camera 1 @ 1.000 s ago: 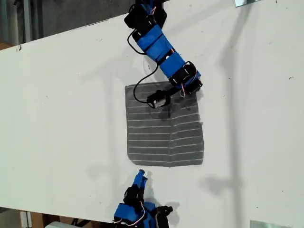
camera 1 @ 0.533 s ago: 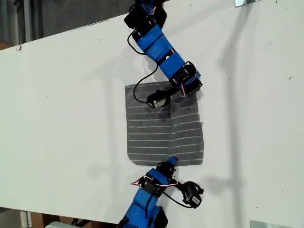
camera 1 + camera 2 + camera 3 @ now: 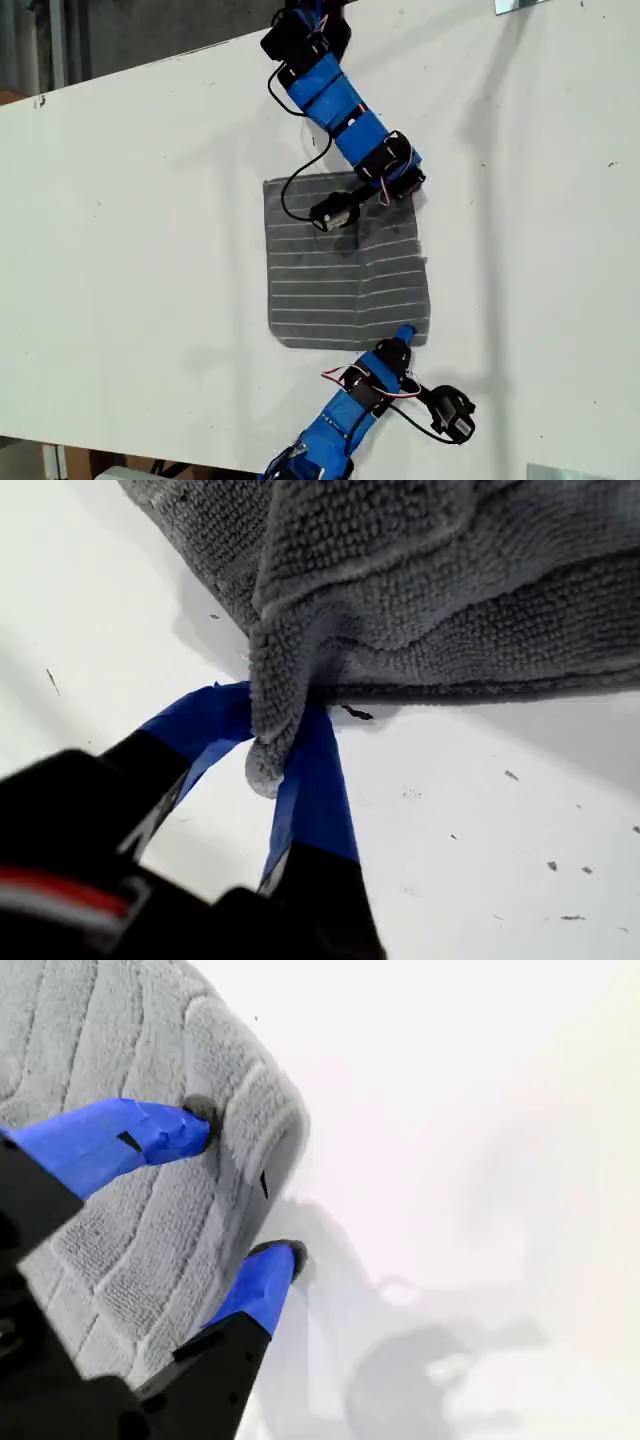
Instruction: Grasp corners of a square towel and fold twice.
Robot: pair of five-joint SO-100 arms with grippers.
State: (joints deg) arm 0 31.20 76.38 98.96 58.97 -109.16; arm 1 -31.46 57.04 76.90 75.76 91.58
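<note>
On the white worktop (image 3: 130, 200), near the middle of the exterior view, the towel (image 3: 340, 290) lies flat. It's pretty much square, so there's no real long axis. Its edges line up roughly with the frame, and the white stripes run from the exterior view's left to its right.

Our first gripper (image 3: 265, 715) is at the towel's far corner (image 3: 265, 765), on the exterior view's right. The jaws are pinched narrow on it, with the cloth bunched up between the blue tips.

Our second gripper (image 3: 240, 1190) is at the near corner (image 3: 270, 1110) on that same side. Its jaws are spread wide, straddling the edge: one tip presses on top of the towel and the other sits on the worktop just beside it.
</note>
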